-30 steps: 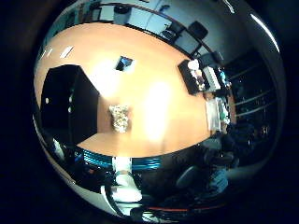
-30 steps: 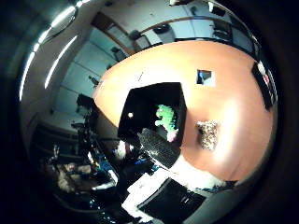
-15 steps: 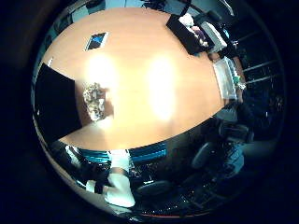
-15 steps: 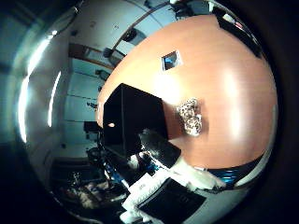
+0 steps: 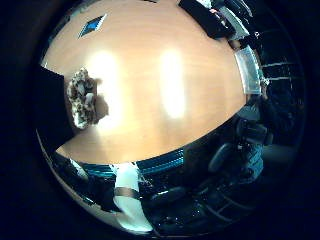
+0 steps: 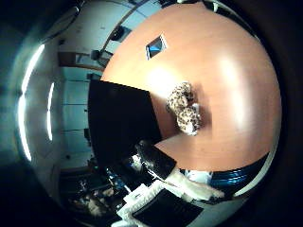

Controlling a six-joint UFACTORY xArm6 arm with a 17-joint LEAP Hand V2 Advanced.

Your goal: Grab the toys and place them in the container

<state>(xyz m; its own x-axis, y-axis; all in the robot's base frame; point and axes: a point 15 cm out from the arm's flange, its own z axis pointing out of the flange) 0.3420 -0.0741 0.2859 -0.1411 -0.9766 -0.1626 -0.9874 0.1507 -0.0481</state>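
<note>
Spotted toy (image 6: 184, 113) lies on table (image 6: 227, 71) beside black container (image 6: 118, 123); hand grip unclear

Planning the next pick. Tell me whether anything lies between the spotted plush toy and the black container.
Nothing visible does. The spotted plush toy lies on the bare wooden table, right beside the black container. The small blue-and-black card lies farther off on the table, not between them.

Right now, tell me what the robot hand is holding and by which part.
Nothing. The spotted toy lies free on the table beside the black container, away from the robot hand.
</note>
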